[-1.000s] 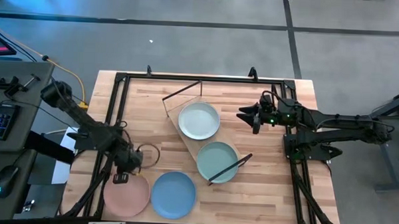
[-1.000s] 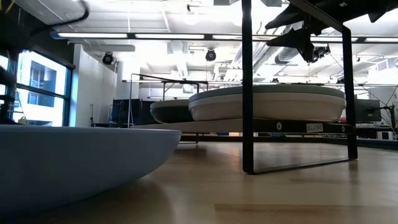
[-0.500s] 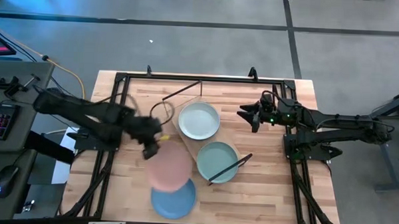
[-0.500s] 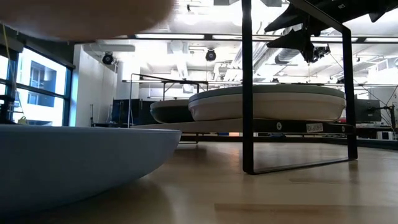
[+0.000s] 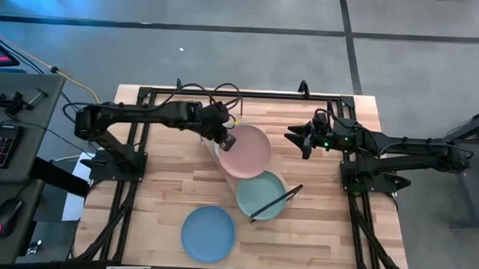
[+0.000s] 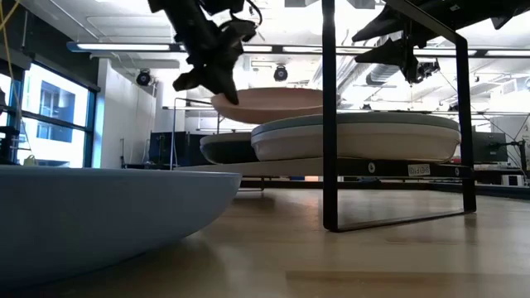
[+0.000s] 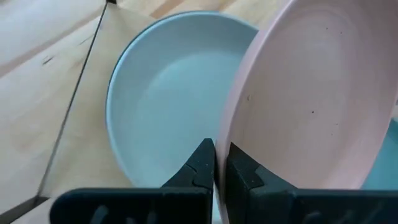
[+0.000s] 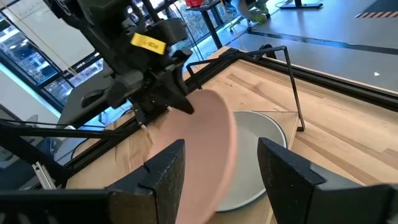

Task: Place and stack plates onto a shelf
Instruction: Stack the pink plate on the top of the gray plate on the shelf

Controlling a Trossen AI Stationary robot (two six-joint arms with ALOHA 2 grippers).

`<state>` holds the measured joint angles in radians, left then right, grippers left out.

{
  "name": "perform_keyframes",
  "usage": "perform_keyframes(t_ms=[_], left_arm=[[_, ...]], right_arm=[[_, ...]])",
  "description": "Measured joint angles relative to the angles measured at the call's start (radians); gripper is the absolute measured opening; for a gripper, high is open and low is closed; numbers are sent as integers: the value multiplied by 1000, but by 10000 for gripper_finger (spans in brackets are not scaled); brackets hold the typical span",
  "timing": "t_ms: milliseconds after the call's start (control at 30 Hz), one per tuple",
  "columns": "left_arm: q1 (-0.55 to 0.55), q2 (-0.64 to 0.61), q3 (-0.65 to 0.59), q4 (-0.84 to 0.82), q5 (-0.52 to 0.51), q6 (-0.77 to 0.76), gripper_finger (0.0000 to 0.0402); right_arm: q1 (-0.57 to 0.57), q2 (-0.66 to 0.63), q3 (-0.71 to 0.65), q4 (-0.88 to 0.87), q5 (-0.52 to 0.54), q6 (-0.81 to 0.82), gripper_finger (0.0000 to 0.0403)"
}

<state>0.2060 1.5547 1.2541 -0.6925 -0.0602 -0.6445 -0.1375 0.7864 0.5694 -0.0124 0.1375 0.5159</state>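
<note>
While the left gripper (image 5: 223,138) pinches the pink plate (image 5: 245,150) by its rim, the high view shows it over the mint plate (image 5: 220,154) on the shelf (image 5: 210,137), apparently for stacking. Low view: pink hangs clear above. Right wrist view: the right gripper (image 8: 221,165) waits nearby, fingers apart.

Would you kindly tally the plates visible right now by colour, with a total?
Pink plate: 1
Pale mint plate: 1
Sage green plate: 1
Light blue plate: 1
Total: 4
</note>
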Motion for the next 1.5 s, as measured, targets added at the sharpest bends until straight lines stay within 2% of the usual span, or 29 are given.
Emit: perform_keyframes(t_ms=[400, 667, 967, 1500], left_arm=[[12, -2, -16, -37, -89, -80, 1], [10, 3, -17, -56, -194, -81, 12], [10, 3, -17, -10, -148, -58, 36], [10, -25, -7, 74, -51, -25, 131]], right_arm=[[0, 0, 0, -6, -3, 0, 183], [0, 0, 0, -7, -3, 0, 183], [0, 0, 0, -8, -2, -1, 183], [0, 0, 0, -11, -2, -1, 183]])
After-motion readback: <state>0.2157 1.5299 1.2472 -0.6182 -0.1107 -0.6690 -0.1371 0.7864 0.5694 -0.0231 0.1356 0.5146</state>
